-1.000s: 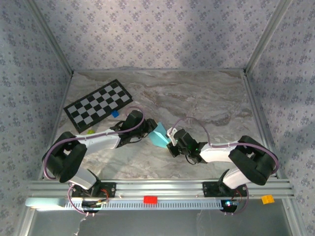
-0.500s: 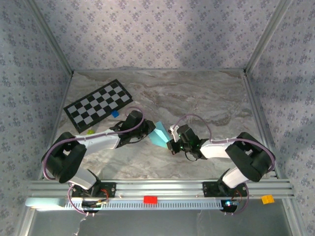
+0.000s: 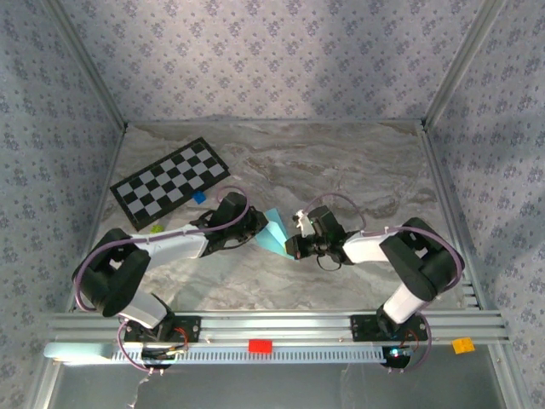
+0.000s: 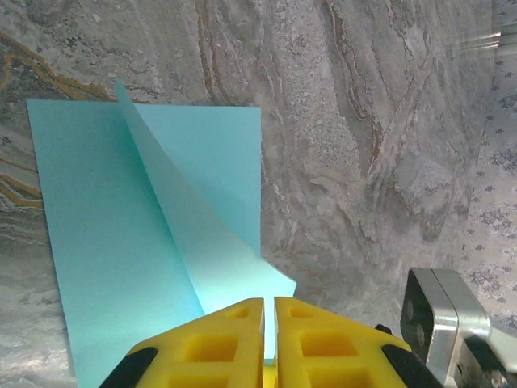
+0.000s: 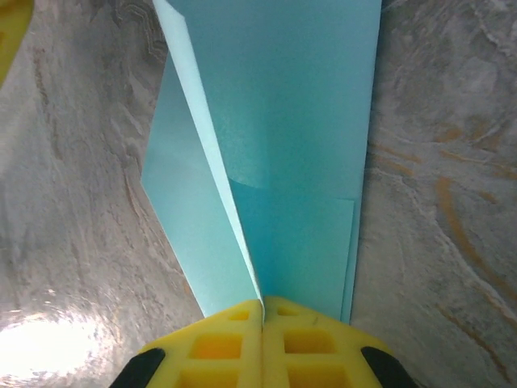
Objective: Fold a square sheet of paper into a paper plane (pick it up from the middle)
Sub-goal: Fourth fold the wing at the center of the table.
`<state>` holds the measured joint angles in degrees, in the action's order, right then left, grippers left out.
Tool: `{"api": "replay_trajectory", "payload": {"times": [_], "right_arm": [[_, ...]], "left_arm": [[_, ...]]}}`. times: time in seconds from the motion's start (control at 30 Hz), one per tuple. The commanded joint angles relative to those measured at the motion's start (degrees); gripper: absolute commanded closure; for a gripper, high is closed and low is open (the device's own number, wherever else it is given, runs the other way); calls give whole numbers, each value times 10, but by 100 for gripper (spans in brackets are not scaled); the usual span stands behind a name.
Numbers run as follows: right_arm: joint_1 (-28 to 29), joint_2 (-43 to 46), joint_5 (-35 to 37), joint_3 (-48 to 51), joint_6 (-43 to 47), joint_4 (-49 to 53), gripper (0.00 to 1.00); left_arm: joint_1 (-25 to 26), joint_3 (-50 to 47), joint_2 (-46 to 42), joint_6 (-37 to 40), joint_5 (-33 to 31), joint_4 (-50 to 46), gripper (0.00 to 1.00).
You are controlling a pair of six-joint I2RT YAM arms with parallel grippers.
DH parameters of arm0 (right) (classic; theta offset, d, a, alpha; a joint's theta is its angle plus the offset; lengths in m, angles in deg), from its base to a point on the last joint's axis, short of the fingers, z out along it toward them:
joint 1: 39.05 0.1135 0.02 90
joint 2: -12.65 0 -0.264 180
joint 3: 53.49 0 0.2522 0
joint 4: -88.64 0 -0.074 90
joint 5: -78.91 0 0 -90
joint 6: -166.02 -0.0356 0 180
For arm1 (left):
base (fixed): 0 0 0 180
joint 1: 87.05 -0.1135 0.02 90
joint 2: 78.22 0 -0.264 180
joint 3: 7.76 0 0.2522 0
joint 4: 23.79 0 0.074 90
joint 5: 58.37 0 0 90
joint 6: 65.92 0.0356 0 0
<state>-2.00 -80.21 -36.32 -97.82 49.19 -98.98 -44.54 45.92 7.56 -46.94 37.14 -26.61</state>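
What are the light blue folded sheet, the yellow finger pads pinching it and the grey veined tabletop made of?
The light blue sheet looks like thin matte paper: sharp creases. The yellow finger pads look like moulded plastic, with square recesses. The grey veined tabletop looks marble-patterned, possibly printed laminate.

- Top view: even, bright light; soft shadow bands on the back wall [image 3: 281, 60].
- Right wrist view: a white glare patch on the marble table [image 5: 32, 339], lower left.
- Left wrist view: the yellow fingers [image 4: 210, 347] near the lens look soft; the blue paper [image 4: 105, 202] is sharp.
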Motion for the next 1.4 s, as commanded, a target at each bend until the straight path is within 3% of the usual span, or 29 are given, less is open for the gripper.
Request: {"api": "replay_trajectory", "payload": {"times": [0.0, 0.73, 1.03, 1.37], "right_arm": [[-19, -27, -65, -15, -52, 24, 95], [-51, -62, -102, -20, -123, 21, 96], [-44, -24, -63, 7, -112, -1, 96], [-31, -21, -45, 16, -131, -20, 96]], "left_arm": [[-2, -5, 15, -3, 15, 17, 90], [7, 42, 107, 4, 61, 66, 95], [12, 6, 83, -29, 0, 28, 98], [18, -4, 97, -46, 0, 13, 100]]}}
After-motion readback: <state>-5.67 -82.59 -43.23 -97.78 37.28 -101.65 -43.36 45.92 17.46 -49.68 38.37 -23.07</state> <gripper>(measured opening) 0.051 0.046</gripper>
